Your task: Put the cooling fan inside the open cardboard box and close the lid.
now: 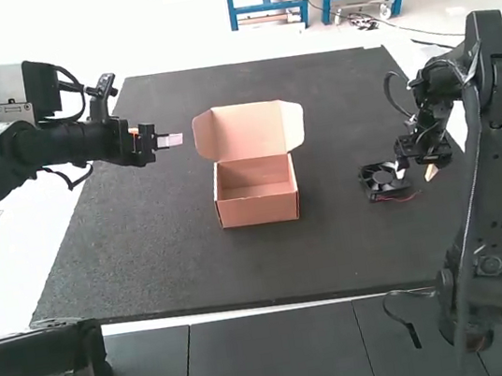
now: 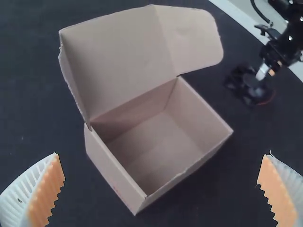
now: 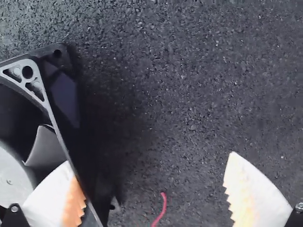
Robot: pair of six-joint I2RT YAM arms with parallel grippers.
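Note:
The open cardboard box [image 1: 257, 201] stands mid-mat with its lid [image 1: 248, 131] upright at the back; its inside [image 2: 156, 146] is bare. The black cooling fan [image 1: 384, 178] lies flat on the mat to the box's right, also seen as a fan [image 2: 246, 82] in the left wrist view. My right gripper [image 1: 418, 165] is down at the fan's right side, open. One finger [image 3: 57, 198] sits over the fan [image 3: 33, 137] blades and the other finger [image 3: 251, 194] over the mat, so the frame's edge lies between them. My left gripper [image 1: 159, 141] hovers open left of the lid.
The black mat [image 1: 147, 251] covers the table, with bare room in front of and left of the box. A thin red wire [image 3: 161, 213] from the fan lies on the mat between my right fingers.

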